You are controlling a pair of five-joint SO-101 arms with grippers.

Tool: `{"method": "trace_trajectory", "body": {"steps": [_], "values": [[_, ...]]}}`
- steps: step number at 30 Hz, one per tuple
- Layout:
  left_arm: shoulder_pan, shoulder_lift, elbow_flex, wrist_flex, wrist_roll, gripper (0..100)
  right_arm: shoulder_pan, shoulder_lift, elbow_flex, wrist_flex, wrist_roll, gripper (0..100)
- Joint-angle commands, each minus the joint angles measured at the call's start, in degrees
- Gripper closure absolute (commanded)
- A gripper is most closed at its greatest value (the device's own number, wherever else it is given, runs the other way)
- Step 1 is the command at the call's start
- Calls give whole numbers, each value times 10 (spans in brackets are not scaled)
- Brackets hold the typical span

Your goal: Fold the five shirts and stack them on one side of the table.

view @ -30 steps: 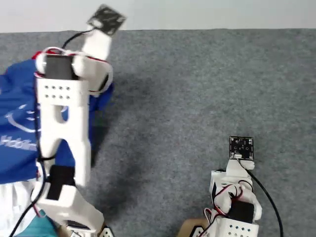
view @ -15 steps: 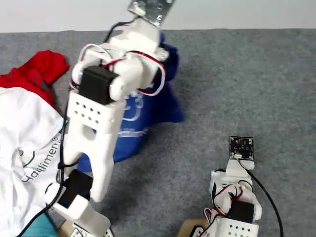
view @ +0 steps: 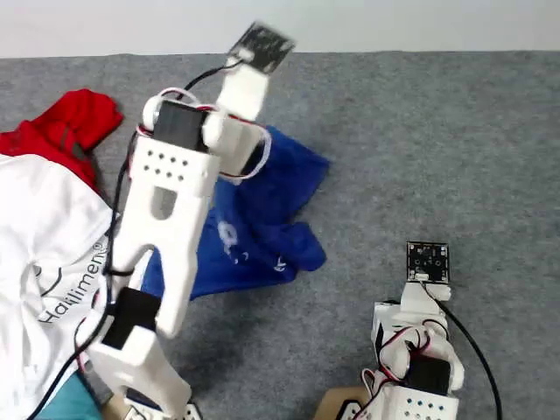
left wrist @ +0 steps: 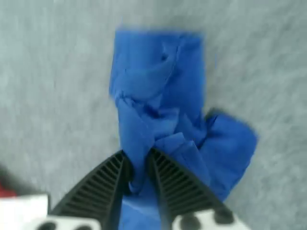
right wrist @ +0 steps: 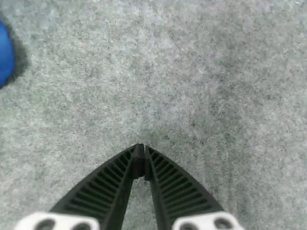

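A crumpled blue shirt (view: 267,214) lies on the grey mat, just left of the middle. In the left wrist view my left gripper (left wrist: 139,162) is shut on a bunched fold of the blue shirt (left wrist: 158,91), and the rest of the cloth trails away from the fingers. A white shirt (view: 44,254) with print is spread at the left edge, and a red shirt (view: 74,122) is heaped behind it. My right gripper (right wrist: 140,152) is shut on nothing and hovers over bare mat, with its arm (view: 420,350) at the front right.
A teal cloth (view: 61,404) peeks out at the front left corner under the left arm's base. The grey mat (view: 437,149) lies bare across the right half. A white wall strip runs along the far edge.
The left arm has swung from the left edge toward the middle, dragging the blue shirt with it and uncovering the white and red shirts. The right arm has stayed still.
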Motion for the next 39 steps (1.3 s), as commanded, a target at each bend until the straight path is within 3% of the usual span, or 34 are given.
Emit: {"method": "trace_trajectory", "body": {"steps": [1,14,25,34,39], "values": [[-34,-4,76,14,-9,997,7,-3,10,-3,4,988],[-61,-8,229,14,-6,997,7,-3,10,-3,4,988],[-178,-9,246,14,18,997,5,-3,10,-3,3,988],[-150,-9,246,14,19,997,15,-4,-59,-15,3,989],[-168,-9,246,14,19,997,12,-2,-133,-17,5,991]]}}
